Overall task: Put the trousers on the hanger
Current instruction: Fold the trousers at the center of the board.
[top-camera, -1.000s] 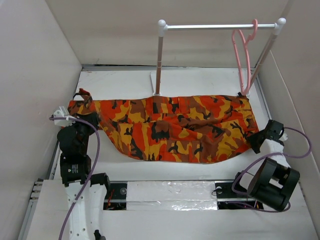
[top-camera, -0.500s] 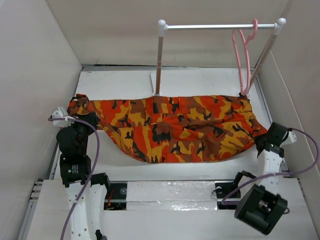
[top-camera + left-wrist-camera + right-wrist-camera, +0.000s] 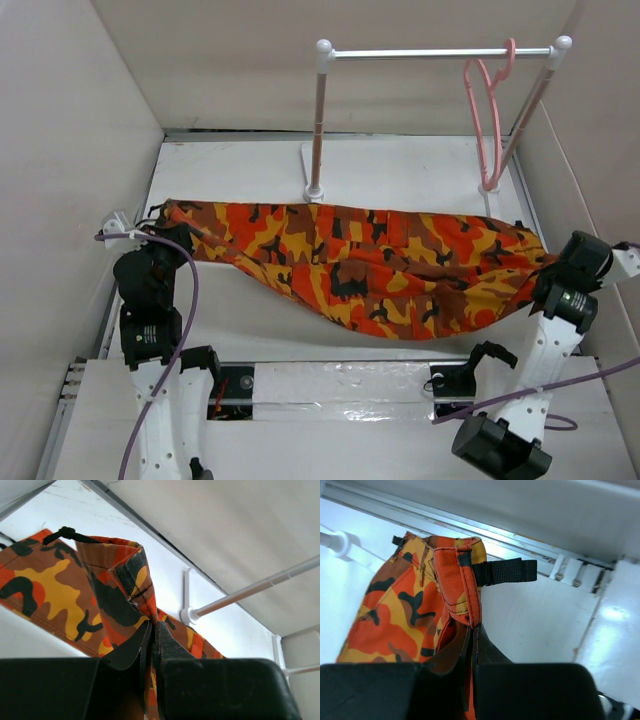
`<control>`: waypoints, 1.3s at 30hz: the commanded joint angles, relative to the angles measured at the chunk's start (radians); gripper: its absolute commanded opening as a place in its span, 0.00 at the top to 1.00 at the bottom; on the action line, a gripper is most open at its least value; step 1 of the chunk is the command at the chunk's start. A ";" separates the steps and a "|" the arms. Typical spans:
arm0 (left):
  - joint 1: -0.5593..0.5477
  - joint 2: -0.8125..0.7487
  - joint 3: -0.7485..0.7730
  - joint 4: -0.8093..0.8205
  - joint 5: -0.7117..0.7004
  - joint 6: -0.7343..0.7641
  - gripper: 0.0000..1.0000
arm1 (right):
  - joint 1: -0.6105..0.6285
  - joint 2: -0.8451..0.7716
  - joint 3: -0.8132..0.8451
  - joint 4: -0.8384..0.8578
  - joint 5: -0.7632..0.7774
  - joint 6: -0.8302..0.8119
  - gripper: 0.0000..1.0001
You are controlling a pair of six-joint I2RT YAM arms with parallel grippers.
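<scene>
The camouflage trousers (image 3: 370, 265) hang stretched between my two grippers, sagging in the middle above the table. My left gripper (image 3: 160, 222) is shut on their left end; in the left wrist view (image 3: 152, 625) the cloth (image 3: 120, 580) is pinched between the jaws, with the black drawstring (image 3: 65, 532) at its top. My right gripper (image 3: 548, 268) is shut on their right end, raised; in the right wrist view (image 3: 472, 627) it pinches an orange hem (image 3: 465, 585). The pink hanger (image 3: 485, 110) hangs by its hook on the rail's right end.
The white rail (image 3: 440, 52) on two posts stands at the back of the table, its left post base (image 3: 314, 190) just behind the trousers. White walls close in the left, back and right sides. A black strap (image 3: 505, 571) sticks out from the cloth.
My right gripper rose and moved right with the trousers' end. The trousers lifted off the table and pulled taut, narrowing into a sagging band. The left gripper hardly moved.
</scene>
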 commanded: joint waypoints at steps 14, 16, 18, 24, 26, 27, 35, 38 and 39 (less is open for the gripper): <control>0.017 0.324 0.064 -0.019 -0.321 -0.096 1.00 | 0.200 0.737 0.550 -0.005 0.197 -0.098 1.00; 0.017 0.378 0.088 -0.053 -0.369 -0.110 1.00 | 0.200 0.807 0.619 -0.001 0.175 -0.113 1.00; 0.017 0.453 0.117 -0.053 -0.433 -0.102 1.00 | 0.209 0.852 0.653 0.007 0.154 -0.127 1.00; 0.017 0.649 0.232 -0.116 -0.587 -0.093 1.00 | 0.229 1.022 0.776 -0.022 0.119 -0.127 1.00; 0.028 0.689 0.269 -0.107 -0.616 -0.079 1.00 | 0.238 1.073 0.837 -0.030 0.122 -0.129 1.00; 0.056 0.703 0.281 -0.108 -0.621 -0.081 1.00 | 0.247 1.090 0.858 -0.042 0.123 -0.127 1.00; 0.069 1.000 0.478 -0.149 -0.650 -0.061 1.00 | 0.266 1.182 0.944 0.036 0.106 -0.152 0.94; 0.069 1.092 0.516 -0.120 -0.636 -0.039 1.00 | 0.280 1.228 1.001 0.029 0.091 -0.149 0.93; 0.069 1.117 0.548 -0.119 -0.627 -0.033 1.00 | 0.290 1.235 1.009 0.036 0.094 -0.153 0.93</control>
